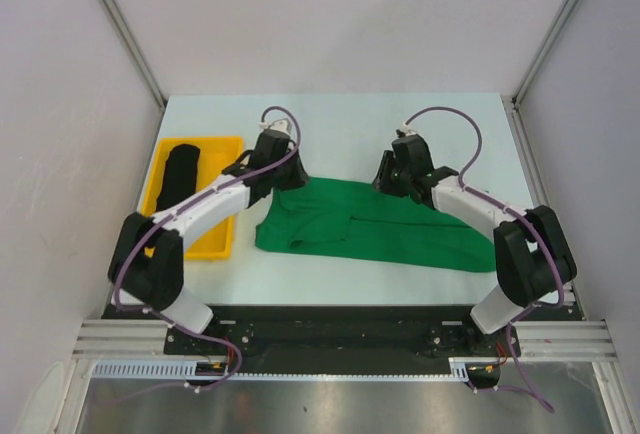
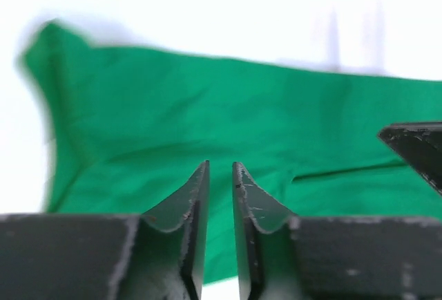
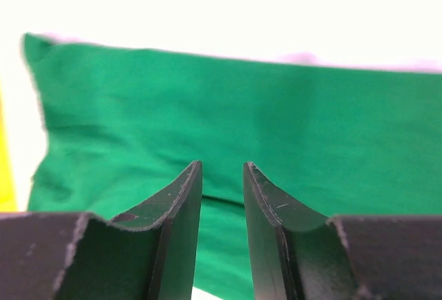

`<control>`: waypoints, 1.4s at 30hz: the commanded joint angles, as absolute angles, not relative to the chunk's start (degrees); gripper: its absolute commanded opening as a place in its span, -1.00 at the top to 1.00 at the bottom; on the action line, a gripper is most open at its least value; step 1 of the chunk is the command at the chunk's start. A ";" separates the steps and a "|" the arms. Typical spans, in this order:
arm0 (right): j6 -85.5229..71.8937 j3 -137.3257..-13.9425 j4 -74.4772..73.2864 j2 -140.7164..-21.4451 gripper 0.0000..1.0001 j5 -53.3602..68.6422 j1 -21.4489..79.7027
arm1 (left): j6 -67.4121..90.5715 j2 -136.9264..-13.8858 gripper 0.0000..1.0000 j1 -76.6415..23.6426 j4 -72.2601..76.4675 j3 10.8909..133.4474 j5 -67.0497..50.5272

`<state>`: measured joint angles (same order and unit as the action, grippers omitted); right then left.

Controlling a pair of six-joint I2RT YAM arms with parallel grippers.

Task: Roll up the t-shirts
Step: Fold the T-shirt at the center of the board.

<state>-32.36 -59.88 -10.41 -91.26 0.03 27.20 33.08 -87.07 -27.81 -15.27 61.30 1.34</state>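
Fingers [image 2: 186, 203] of the left gripper [image 2: 221, 170] stand a narrow slit apart, with nothing between them. Those of the right gripper [image 3: 222, 169] stand a little wider apart, also with nothing in the gap. Both point down over the bright green cloth t-shirt [image 1: 370, 224], which fills most of each wrist view.

From above, the green shirt lies flat on the white table [image 1: 340, 119], folded into a long band that runs crosswise in front of the two arm bases. Its left end is wider and flares out, and a fold line shows along the middle. The left gripper [image 1: 283, 176] sits at the far left corner of the band, and the right gripper [image 1: 392, 176] sits at the far edge, right of the middle. Both wrist views show the tips well above the cloth, not touching it.

On the left side of the table stands a yellow plastic bin [image 1: 215, 244], just beside the green shirt's left end and partly under the left arm. In it lies the black cloth t-shirt [image 1: 180, 176], rolled into a long bundle along the bin's far-left part. A sliver of the bin's yellow shows at the left edge of the right wrist view.
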 commanded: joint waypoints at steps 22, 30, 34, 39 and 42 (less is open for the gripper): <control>-26.19 -54.76 -19.42 -81.57 0.12 -0.71 16.26 | 47.35 -75.00 -0.23 -30.58 -16.44 49.16 2.29; -26.02 -53.53 -21.35 -76.47 0.12 1.76 17.84 | 75.04 -55.90 -0.42 -40.77 -14.94 26.73 11.85; -25.93 -53.17 -22.15 -74.97 0.12 1.67 18.11 | 85.23 -54.67 -0.51 -44.91 -12.31 23.30 17.75; -25.84 -52.38 -23.02 -74.18 0.12 1.23 18.46 | 89.20 -60.81 -0.57 -45.44 -13.52 24.60 22.58; -26.01 -51.68 -23.29 -73.21 0.11 1.14 18.46 | 91.49 -64.76 -0.56 -45.79 -18.17 27.94 25.04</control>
<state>-26.83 -52.77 -22.31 -75.75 1.06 18.15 82.70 -60.69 -44.99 -13.93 23.38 18.76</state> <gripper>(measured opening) 0.440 0.782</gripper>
